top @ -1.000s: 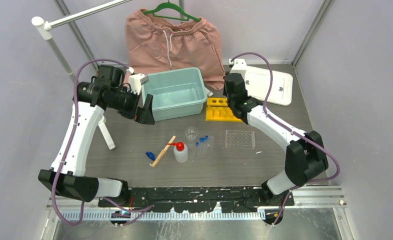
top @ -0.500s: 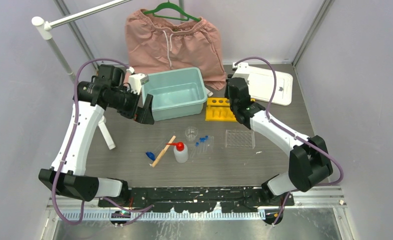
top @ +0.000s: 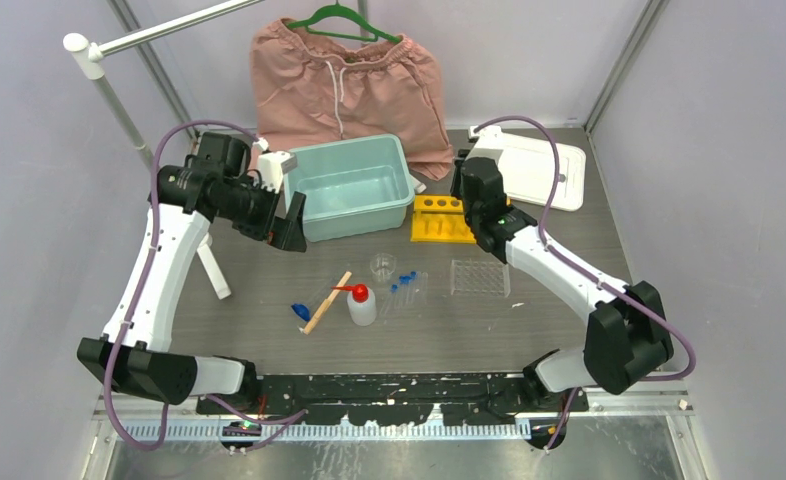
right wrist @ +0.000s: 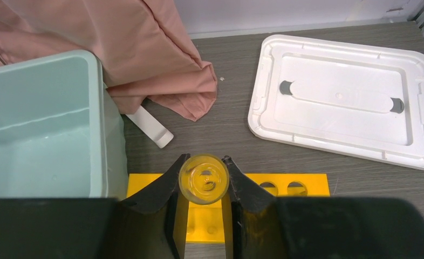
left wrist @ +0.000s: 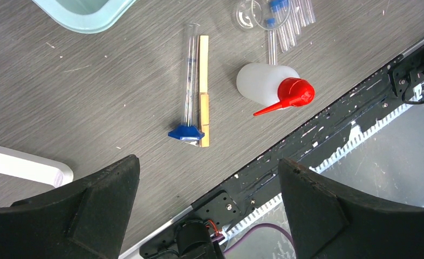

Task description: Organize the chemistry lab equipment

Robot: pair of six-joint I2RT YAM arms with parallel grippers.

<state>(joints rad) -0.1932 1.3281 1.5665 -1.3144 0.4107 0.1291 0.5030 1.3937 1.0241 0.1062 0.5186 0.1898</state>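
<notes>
My right gripper (right wrist: 204,178) is shut on a clear tube (right wrist: 204,186), seen end-on, held upright just above the yellow rack (right wrist: 301,186). In the top view that gripper (top: 469,207) hangs over the yellow rack (top: 442,222). My left gripper (left wrist: 207,162) is open and empty, high above the table beside the bin. Below it lie a wooden stick (left wrist: 203,91), a clear tube with a blue piece (left wrist: 186,132) at its end, and the white red-nozzled squeeze bottle (left wrist: 266,86). The tiny beaker (top: 383,266), blue-capped tubes (top: 406,284) and clear rack (top: 480,277) sit mid-table.
The teal bin (top: 352,187) stands at the back centre, left of the yellow rack. Its white lid (top: 529,170) lies at the back right. Pink shorts (top: 344,85) on a green hanger lie behind the bin. A white pole stand (top: 214,270) is at the left.
The right arm's elbow has shifted slightly outward to the right while its wrist stays over the yellow rack with the tube. The left arm has barely shifted.
</notes>
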